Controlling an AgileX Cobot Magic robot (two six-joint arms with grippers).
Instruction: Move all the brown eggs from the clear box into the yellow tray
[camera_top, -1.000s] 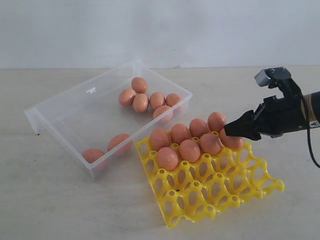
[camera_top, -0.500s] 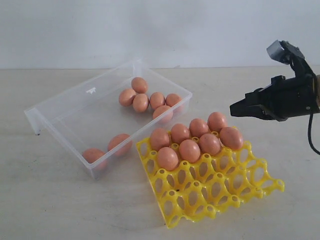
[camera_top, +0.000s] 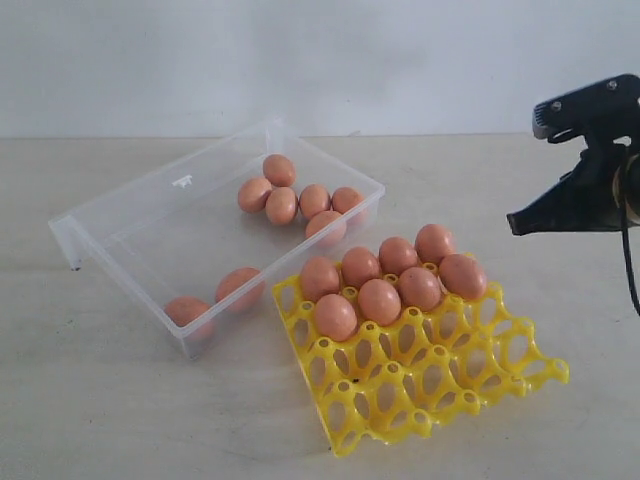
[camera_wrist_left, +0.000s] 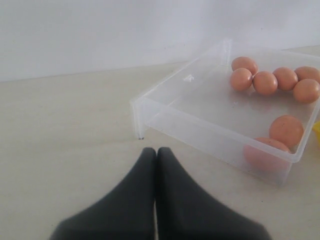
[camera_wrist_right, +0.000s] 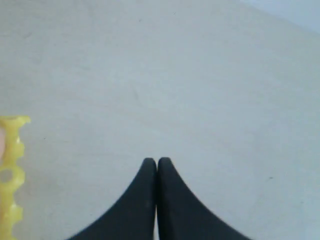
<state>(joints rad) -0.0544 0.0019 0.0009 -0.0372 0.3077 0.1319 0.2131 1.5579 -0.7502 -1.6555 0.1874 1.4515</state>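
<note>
The clear box (camera_top: 120, 215) lies at the left and holds several brown eggs (camera_top: 281, 205): a cluster at its far end and two (camera_top: 238, 285) by its near wall. The yellow tray (camera_top: 440, 385) sits right of it, with several eggs (camera_top: 379, 300) filling its far rows. My right gripper (camera_top: 515, 224) hangs shut and empty at the right edge, above and right of the tray. In the right wrist view its fingertips (camera_wrist_right: 157, 161) are pressed together over bare table beside the tray's edge (camera_wrist_right: 10, 170). My left gripper (camera_wrist_left: 156, 150) is shut and empty, well away from the box (camera_wrist_left: 210, 130).
Light tabletop (camera_top: 150, 400) surrounds box and tray. A white wall (camera_top: 300, 60) stands behind the table. The tray's near rows of cups (camera_top: 400, 400) hold nothing.
The right gripper has lifted off the tray's far right egg and drawn back up and to the right, leaving that egg in its cup. The left arm has not moved.
</note>
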